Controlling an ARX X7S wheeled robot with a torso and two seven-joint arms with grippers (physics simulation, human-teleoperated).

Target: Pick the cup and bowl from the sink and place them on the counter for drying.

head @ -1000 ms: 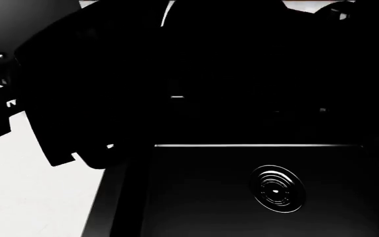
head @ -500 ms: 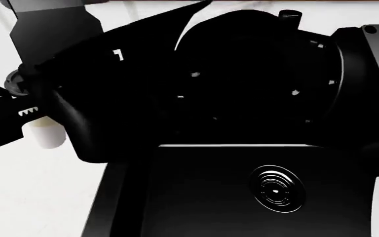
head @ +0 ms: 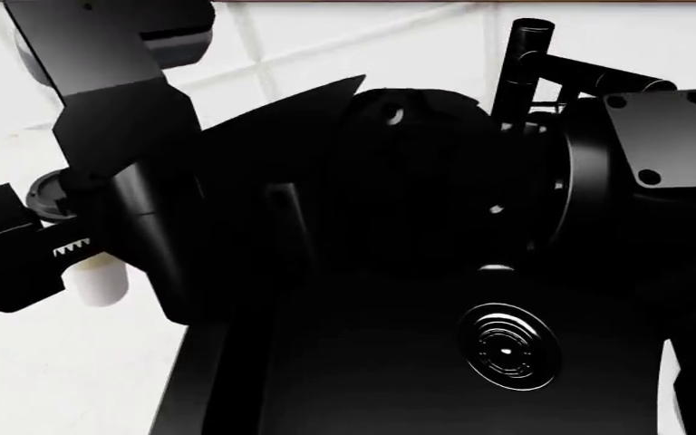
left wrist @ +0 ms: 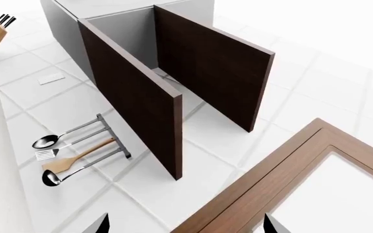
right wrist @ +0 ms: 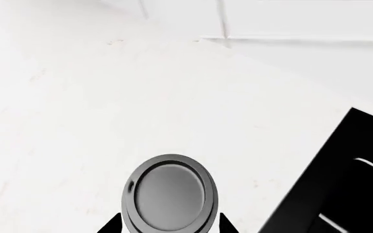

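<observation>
Harsh contrast, crushed blacks, sharp

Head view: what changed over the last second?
The cup, hidden a second ago, came into view over the counter left of the sink, then sank lower, with the right tool closed around it. The arms shifted, uncovering the faucet. The sink and drain stayed put.

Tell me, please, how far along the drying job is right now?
The cup is out of the sink, gripped by the right hand over the counter, not yet released. The left hand is open and empty. The bowl shows in no view, so its status is unclear.
</observation>
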